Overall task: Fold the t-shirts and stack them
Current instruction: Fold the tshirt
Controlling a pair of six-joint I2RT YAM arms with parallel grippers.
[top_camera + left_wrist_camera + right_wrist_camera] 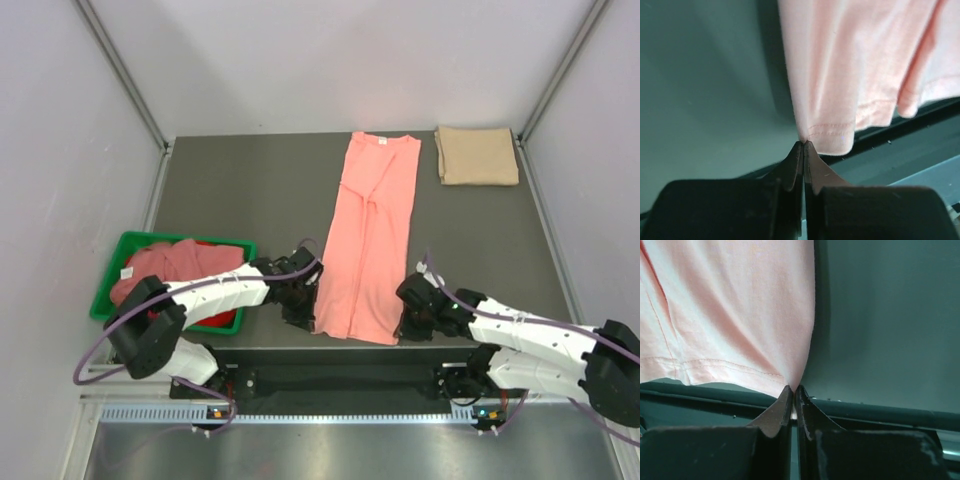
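In the middle of the surface, the salmon-pink t-shirt lies as a long strip, sleeves tucked in. The left end effector and right end effector each pinch tight on a near hem corner, likely to lift that end over toward the collar. A folded tan t-shirt sits far right.

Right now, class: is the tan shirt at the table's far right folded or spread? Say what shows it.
Folded. The tan shirt lies as a compact rectangle, with no sleeves or collar showing.
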